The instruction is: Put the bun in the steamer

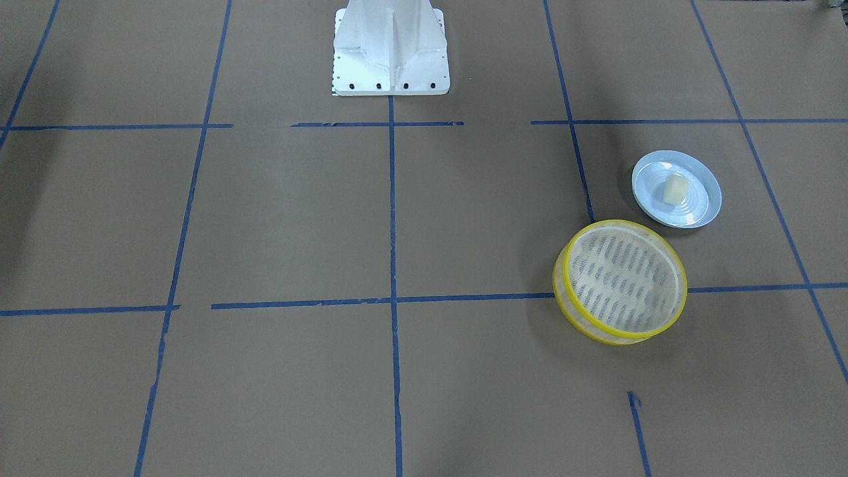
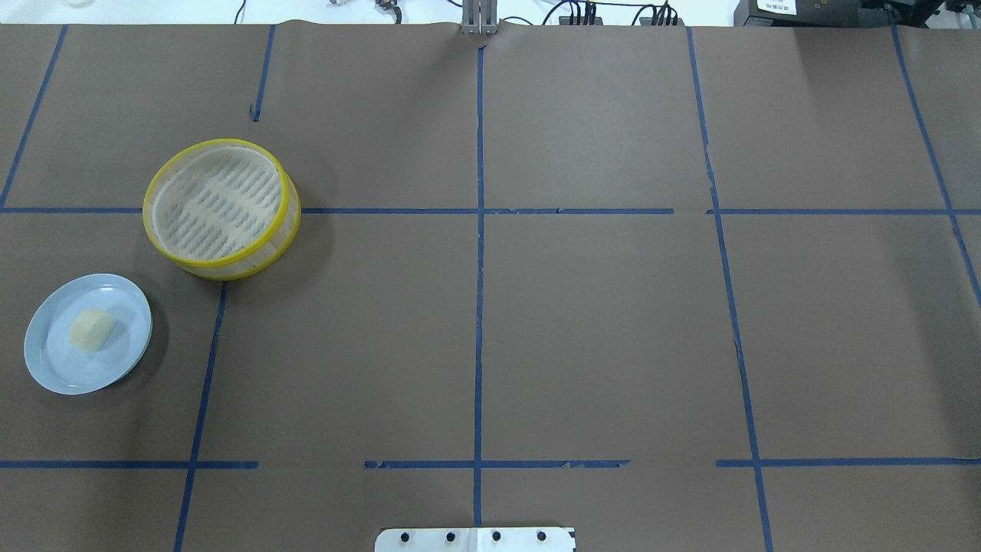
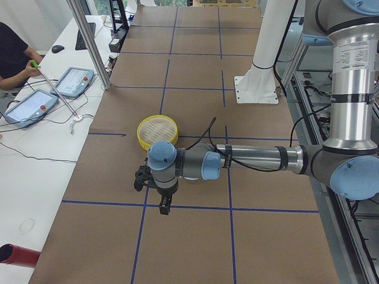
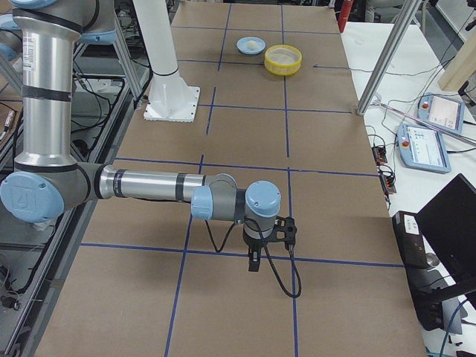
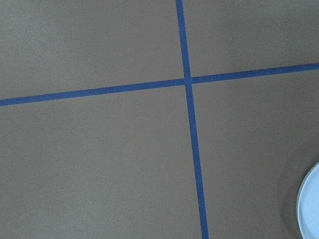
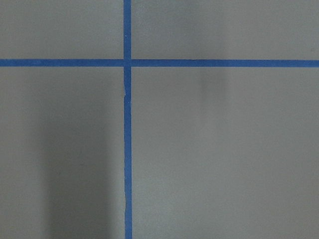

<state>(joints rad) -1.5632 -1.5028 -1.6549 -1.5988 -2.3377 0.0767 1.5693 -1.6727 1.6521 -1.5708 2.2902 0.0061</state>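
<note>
The bun [image 1: 674, 188] is a small cream-white lump lying on a pale blue plate [image 1: 689, 211]. It also shows in the overhead view [image 2: 92, 330] on the plate [image 2: 69, 372]. The steamer [image 1: 623, 281], with yellow rims and a slatted floor, stands empty next to the plate; it also shows in the overhead view [image 2: 221, 207]. My left gripper [image 3: 164, 207] shows only in the exterior left view, hanging above the table near the steamer [image 3: 157, 131]; I cannot tell if it is open. My right gripper [image 4: 254, 260] shows only in the exterior right view, far from the steamer [image 4: 283, 59]; I cannot tell if it is open.
The table is covered in brown paper with a grid of blue tape lines. The white robot base [image 1: 391, 50] stands at the table's robot-side edge. The plate's edge [image 5: 311, 209] shows in the left wrist view. Operators' tablets [image 3: 71, 83] lie on a side table.
</note>
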